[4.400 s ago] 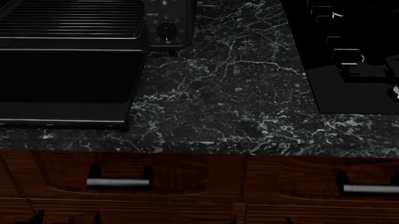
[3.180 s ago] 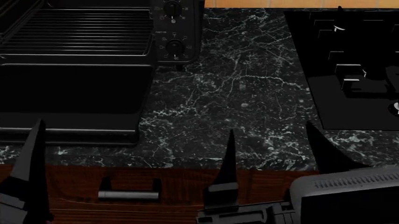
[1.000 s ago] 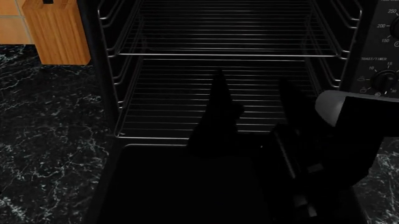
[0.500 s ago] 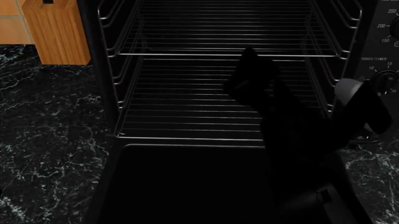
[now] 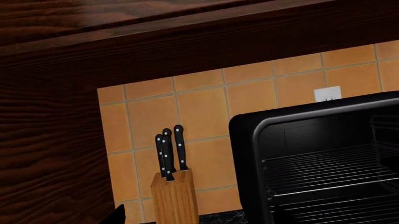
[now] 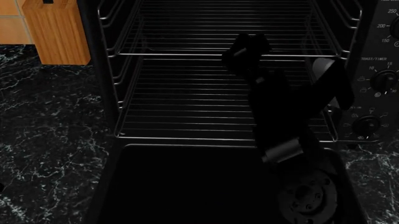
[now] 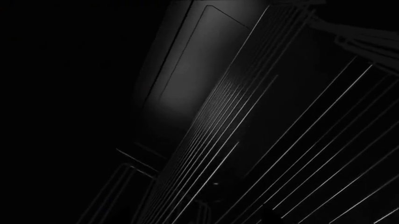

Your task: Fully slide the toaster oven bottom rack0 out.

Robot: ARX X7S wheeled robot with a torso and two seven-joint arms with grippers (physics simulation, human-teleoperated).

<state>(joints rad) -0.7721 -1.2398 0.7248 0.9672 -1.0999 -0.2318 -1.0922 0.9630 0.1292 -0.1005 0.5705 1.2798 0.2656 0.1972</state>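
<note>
The black toaster oven (image 6: 103,70) stands open with its glass door (image 6: 187,186) folded down flat in front. The bottom rack (image 6: 187,116) sits inside on its side rails, its front wire just behind the door hinge. An upper rack (image 6: 187,37) lies above it. My right arm reaches in from the lower right, and the right gripper (image 6: 248,46) is a dark shape near the upper rack's front wire; its jaws do not show distinctly. The right wrist view shows only dark rack wires (image 7: 249,116) up close. My left gripper (image 5: 196,219) is open, away from the oven (image 5: 324,158).
A wooden knife block (image 6: 59,32) stands left of the oven on the dark marble counter (image 6: 50,140), and it also shows in the left wrist view (image 5: 174,200). The oven's knobs (image 6: 381,80) are on its right panel. A dark wood cabinet (image 5: 50,140) and an orange tile wall (image 5: 206,107) are behind.
My right arm has swung up and deeper into the oven and turned. Its two fingers, earlier seen apart over the bottom rack's front, no longer show separately. The racks have not moved.
</note>
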